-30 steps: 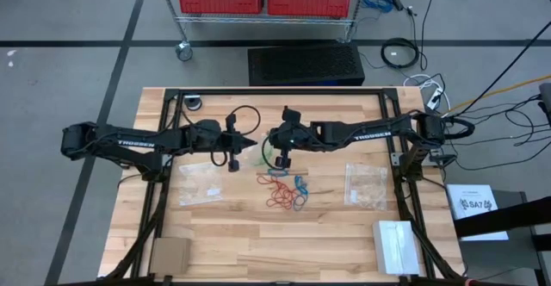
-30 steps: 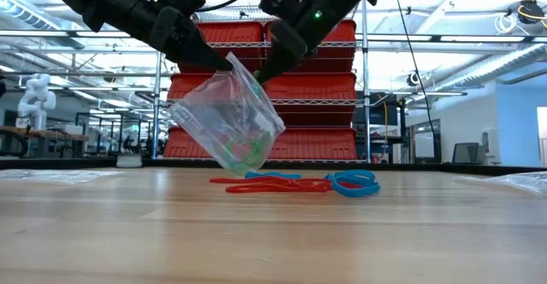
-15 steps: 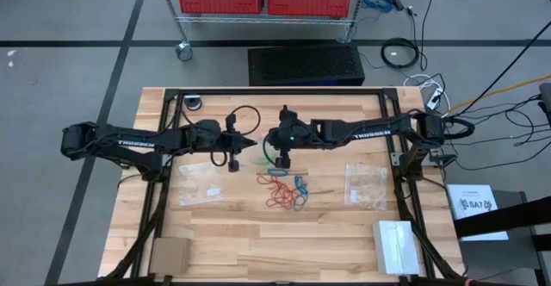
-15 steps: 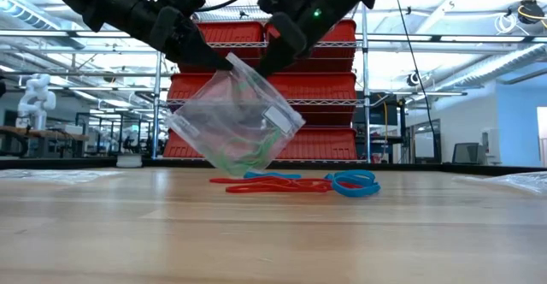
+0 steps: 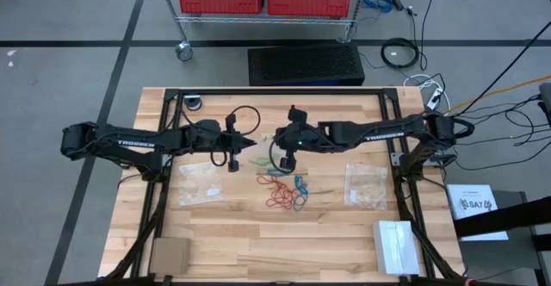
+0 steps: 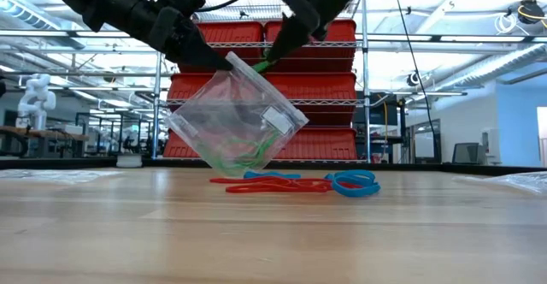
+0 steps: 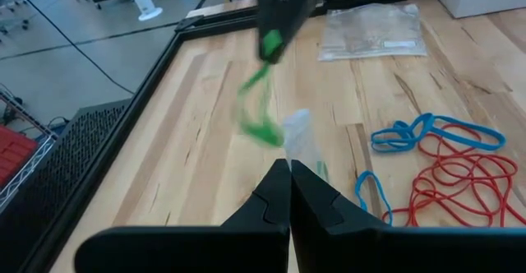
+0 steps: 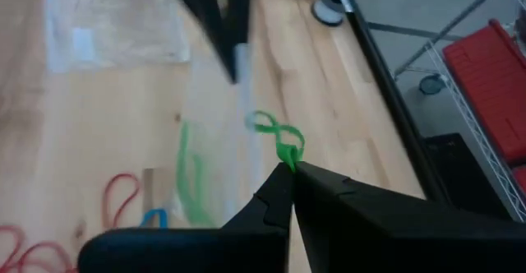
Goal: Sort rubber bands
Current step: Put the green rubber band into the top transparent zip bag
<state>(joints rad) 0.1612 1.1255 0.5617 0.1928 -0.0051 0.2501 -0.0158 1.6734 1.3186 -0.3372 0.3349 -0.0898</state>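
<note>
A clear zip bag [image 6: 235, 117] hangs in the air over the table's middle, with green rubber bands [image 6: 239, 157] inside it. My left gripper [image 6: 229, 62] is shut on the bag's top. My right gripper [image 6: 272, 57] sits just right of the bag's mouth, shut on a green rubber band [image 8: 275, 135] that trails toward the bag. That band also shows in the left wrist view [image 7: 259, 113]. Below and nearer, a loose pile of red and blue bands [image 5: 286, 191] lies flat on the wood [image 6: 295, 182]. My left gripper pinches the bag's top edge [image 6: 224, 65] between its two fingertips, coming in slanting down from the table's left. The bag hangs tilted below the fingers, lifted clear of the table. My right gripper pinches one end of the green band [image 8: 288, 156] at its fingertips, slanting down from the table's right. The band is lifted clear and runs from the fingers toward the bag's mouth [image 6: 254, 67].
Two more clear bags lie flat, one left [image 5: 200, 183] and one right [image 5: 366, 185] of the pile. A white box [image 5: 396, 245] and a cardboard piece [image 5: 170, 254] sit near the near edge. A round object [image 5: 193, 103] lies at the far left corner.
My right gripper has moved up and toward the table's right, away from the bag's mouth, staying shut with a green band at its tips. The bag has swung below my left gripper, its lower part turning out toward the right.
</note>
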